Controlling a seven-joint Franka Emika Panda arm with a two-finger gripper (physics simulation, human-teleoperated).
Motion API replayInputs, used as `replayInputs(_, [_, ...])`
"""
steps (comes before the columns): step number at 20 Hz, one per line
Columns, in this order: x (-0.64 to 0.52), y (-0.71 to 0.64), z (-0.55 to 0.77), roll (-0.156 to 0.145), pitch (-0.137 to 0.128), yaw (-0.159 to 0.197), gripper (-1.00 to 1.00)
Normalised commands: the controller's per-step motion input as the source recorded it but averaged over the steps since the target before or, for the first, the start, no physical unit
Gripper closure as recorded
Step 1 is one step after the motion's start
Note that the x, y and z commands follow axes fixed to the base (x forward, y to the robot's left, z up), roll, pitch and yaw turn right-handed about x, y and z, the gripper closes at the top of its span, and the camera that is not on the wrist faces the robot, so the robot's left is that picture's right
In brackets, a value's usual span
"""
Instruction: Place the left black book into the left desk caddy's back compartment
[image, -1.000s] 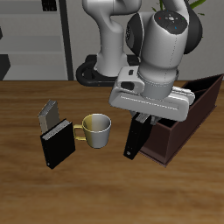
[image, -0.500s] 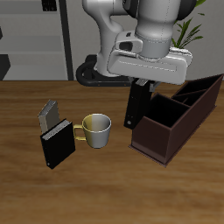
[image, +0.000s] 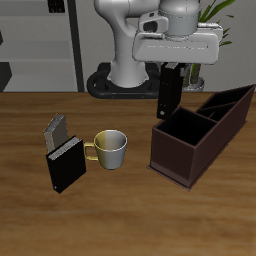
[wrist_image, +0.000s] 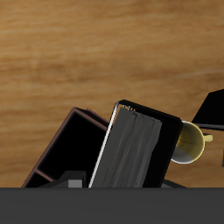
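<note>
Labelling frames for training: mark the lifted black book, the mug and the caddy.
left black book (image: 169, 92), exterior view, its cover
mug (image: 111, 148), exterior view, its outer wall
left desk caddy (image: 177, 158), exterior view, its front wall

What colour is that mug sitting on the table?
The mug is pale grey-white with a yellowish handle and rim; the exterior view shows it best.
</note>
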Motion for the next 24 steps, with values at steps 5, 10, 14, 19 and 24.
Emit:
replayInputs(5, [-0.47,0.18,0.0,0.062,-0.008,0.05,1.0])
replayInputs(10, [-0.48,0.11,-0.11,0.025,-0.007,0.027,1.0])
replayInputs(14, [-0.38,0.02,-0.05,-0.048,-0.022,-0.021,1.0])
replayInputs(19, [-0.2,0.01,0.03,-0.028,-0.024,-0.033,1.0])
replayInputs(24, [-0.28,0.03,0.13,-0.072,-0.038,-0.078,1.0])
